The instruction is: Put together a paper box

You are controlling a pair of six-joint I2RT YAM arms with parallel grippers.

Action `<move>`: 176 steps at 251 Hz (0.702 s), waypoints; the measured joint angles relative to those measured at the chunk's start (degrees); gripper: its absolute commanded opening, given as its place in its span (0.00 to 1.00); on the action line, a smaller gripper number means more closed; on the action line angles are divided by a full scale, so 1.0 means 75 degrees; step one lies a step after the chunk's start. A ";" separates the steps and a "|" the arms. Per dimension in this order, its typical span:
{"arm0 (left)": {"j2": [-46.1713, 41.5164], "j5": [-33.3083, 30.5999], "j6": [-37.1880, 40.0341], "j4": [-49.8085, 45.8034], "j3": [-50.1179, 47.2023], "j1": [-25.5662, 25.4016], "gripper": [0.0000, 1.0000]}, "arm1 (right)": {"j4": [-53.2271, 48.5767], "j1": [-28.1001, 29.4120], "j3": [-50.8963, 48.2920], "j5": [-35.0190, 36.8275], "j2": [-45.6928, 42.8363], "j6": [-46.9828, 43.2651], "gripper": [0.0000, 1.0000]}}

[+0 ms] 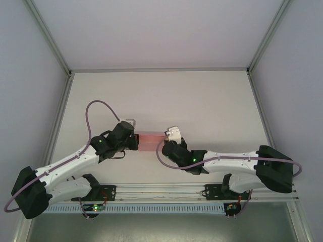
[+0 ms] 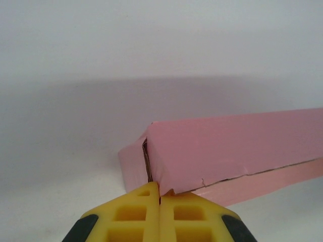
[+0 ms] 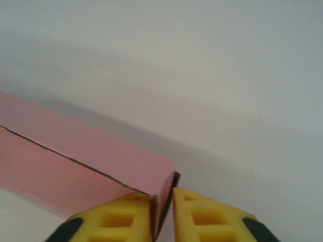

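Note:
The paper box (image 1: 150,141) is a long, narrow pink box lying across the middle of the table between my two grippers. My left gripper (image 1: 135,140) is at its left end. In the left wrist view the yellow fingers (image 2: 136,212) are pressed together on a thin edge of card at the corner of the paper box (image 2: 232,148), where an end flap gapes slightly. My right gripper (image 1: 165,142) is at the right end. In the right wrist view its jaws (image 3: 162,201) stand slightly apart around the end panel of the paper box (image 3: 91,156), with a gap beside the right finger.
The white table (image 1: 202,101) stretches bare behind and to both sides of the box. Grey enclosure walls and metal posts (image 1: 59,108) border it. A rail with the arm bases (image 1: 161,191) runs along the near edge.

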 measured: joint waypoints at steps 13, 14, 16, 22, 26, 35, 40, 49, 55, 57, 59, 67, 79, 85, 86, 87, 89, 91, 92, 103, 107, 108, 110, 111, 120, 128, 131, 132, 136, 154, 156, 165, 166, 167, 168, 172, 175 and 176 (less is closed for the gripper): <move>-0.0079 -0.0128 -0.0003 0.0070 -0.0076 -0.0067 0.00 | -0.0052 -0.0017 -0.0087 -0.0093 -0.0204 0.0038 0.45; -0.0087 -0.0143 -0.0003 0.0079 -0.0082 -0.0073 0.00 | -0.0052 -0.0023 -0.0090 -0.0108 -0.0216 0.0015 0.45; -0.0099 -0.0154 -0.0006 0.0090 -0.0093 -0.0082 0.00 | -0.0058 -0.0023 -0.0102 -0.0146 -0.0239 -0.0029 0.46; -0.0128 -0.0198 -0.0003 0.0122 -0.0128 -0.0117 0.00 | -0.0082 -0.0020 -0.0128 -0.0251 -0.0318 -0.0020 0.50; -0.0140 -0.0207 -0.0003 0.0143 -0.0140 -0.0131 0.00 | -0.0090 -0.0015 -0.0137 -0.0321 -0.0358 -0.0047 0.54; -0.0152 -0.0227 -0.0006 0.0189 -0.0163 -0.0169 0.00 | -0.0099 -0.0012 -0.0149 -0.0466 -0.0405 -0.0064 0.65; -0.0149 -0.0230 -0.0006 0.0219 -0.0175 -0.0181 0.00 | -0.0096 -0.0012 -0.0149 -0.0525 -0.0414 -0.0067 0.67; -0.0181 -0.0286 -0.0006 0.0274 -0.0189 -0.0221 0.00 | -0.0032 -0.0111 -0.0178 -0.0804 -0.0481 -0.0061 0.70; -0.0189 -0.0318 -0.0012 0.0309 -0.0198 -0.0248 0.00 | -0.0003 -0.0175 -0.0204 -0.0959 -0.0554 -0.0067 0.72; -0.0189 -0.0329 -0.0015 0.0315 -0.0204 -0.0259 0.00 | 0.0015 -0.0213 -0.0219 -0.1037 -0.0597 -0.0070 0.72; -0.0189 -0.0344 -0.0017 0.0326 -0.0207 -0.0274 0.00 | 0.0029 -0.0239 -0.0224 -0.1090 -0.0629 -0.0076 0.73; -0.0181 -0.0376 -0.0026 0.0358 -0.0210 -0.0312 0.00 | 0.0067 -0.0382 -0.0248 -0.1303 -0.0775 -0.0079 0.79; -0.0131 -0.0425 -0.0029 0.0405 -0.0207 -0.0353 0.00 | 0.0169 -0.0589 -0.0251 -0.1539 -0.0970 -0.0041 0.81; -0.0108 -0.0443 -0.0032 0.0423 -0.0204 -0.0373 0.00 | 0.0227 -0.0664 -0.0248 -0.1626 -0.1052 -0.0070 0.82; -0.0102 -0.0446 -0.0032 0.0425 -0.0204 -0.0376 0.00 | 0.0242 -0.0679 -0.0248 -0.1641 -0.1067 -0.0061 0.82; -0.0096 -0.0455 -0.0029 0.0431 -0.0204 -0.0379 0.00 | 0.0254 -0.0694 -0.0251 -0.1655 -0.1078 -0.0052 0.82; -0.0087 -0.0460 -0.0032 0.0437 -0.0201 -0.0382 0.00 | 0.0262 -0.0720 -0.0248 -0.1676 -0.1099 -0.0064 0.82; -0.0079 -0.0472 -0.0029 0.0443 -0.0201 -0.0385 0.00 | 0.0274 -0.0746 -0.0248 -0.1702 -0.1122 -0.0073 0.83; -0.0076 -0.0478 -0.0029 0.0446 -0.0201 -0.0388 0.00 | 0.0297 -0.0769 -0.0245 -0.1728 -0.1145 -0.0070 0.83; -0.0029 -0.0525 -0.0029 0.0463 -0.0187 -0.0423 0.00 | 0.0332 -0.0880 -0.0236 -0.1818 -0.1256 -0.0061 0.84; -0.0017 -0.0545 -0.0029 0.0469 -0.0181 -0.0428 0.00 | 0.0329 -0.0927 -0.0227 -0.1848 -0.1291 -0.0064 0.84; -0.0015 -0.0548 -0.0029 0.0469 -0.0178 -0.0431 0.00 | 0.0329 -0.0933 -0.0227 -0.1859 -0.1300 -0.0064 0.85; -0.0009 -0.0545 -0.0029 0.0472 -0.0178 -0.0434 0.00 | 0.0329 -0.0944 -0.0224 -0.1865 -0.1314 -0.0058 0.85; -0.0009 -0.0545 -0.0029 0.0475 -0.0178 -0.0437 0.00 | 0.0332 -0.0953 -0.0221 -0.1868 -0.1320 -0.0055 0.85; 0.0020 -0.0574 -0.0029 0.0487 -0.0169 -0.0455 0.00 | 0.0323 -0.1032 -0.0201 -0.1897 -0.1373 -0.0017 0.85; 0.0044 -0.0600 -0.0029 0.0493 -0.0157 -0.0475 0.00 | 0.0309 -0.1116 -0.0169 -0.1897 -0.1393 0.0038 0.85; 0.0050 -0.0609 -0.0029 0.0493 -0.0154 -0.0475 0.00 | 0.0303 -0.1148 -0.0157 -0.1906 -0.1399 0.0070 0.85; 0.0052 -0.0612 -0.0029 0.0493 -0.0152 -0.0478 0.00 | 0.0303 -0.1160 -0.0154 -0.1906 -0.1402 0.0076 0.85; 0.0064 -0.0618 -0.0029 0.0498 -0.0149 -0.0481 0.00 | 0.0294 -0.1212 -0.0128 -0.1920 -0.1402 0.0090 0.86; 0.0067 -0.0632 -0.0029 0.0516 -0.0128 -0.0495 0.00 | 0.0224 -0.1448 -0.0009 -0.1950 -0.1402 0.0181 0.86; 0.0070 -0.0641 -0.0029 0.0519 -0.0125 -0.0501 0.00 | 0.0207 -0.1475 0.0006 -0.1955 -0.1402 0.0201 0.86; 0.0079 -0.0670 -0.0029 0.0522 -0.0119 -0.0525 0.00 | 0.0117 -0.1606 0.0090 -0.2005 -0.1396 0.0259 0.86; 0.0082 -0.0676 -0.0029 0.0522 -0.0119 -0.0525 0.00 | 0.0117 -0.1606 0.0090 -0.2005 -0.1396 0.0259 0.86; 0.0082 -0.0682 -0.0026 0.0525 -0.0119 -0.0527 0.00 | 0.0096 -0.1635 0.0111 -0.2011 -0.1393 0.0268 0.86; 0.0085 -0.0685 -0.0029 0.0527 -0.0119 -0.0527 0.00 | 0.0090 -0.1647 0.0122 -0.2017 -0.1390 0.0268 0.86; 0.0087 -0.0688 -0.0026 0.0533 -0.0119 -0.0533 0.00 | 0.0052 -0.1705 0.0160 -0.2037 -0.1376 0.0286 0.86; 0.0090 -0.0694 -0.0026 0.0539 -0.0119 -0.0533 0.00 | 0.0023 -0.1746 0.0192 -0.2060 -0.1364 0.0294 0.85; 0.0093 -0.0694 -0.0029 0.0539 -0.0119 -0.0533 0.00 | 0.0020 -0.1757 0.0201 -0.2066 -0.1358 0.0300 0.85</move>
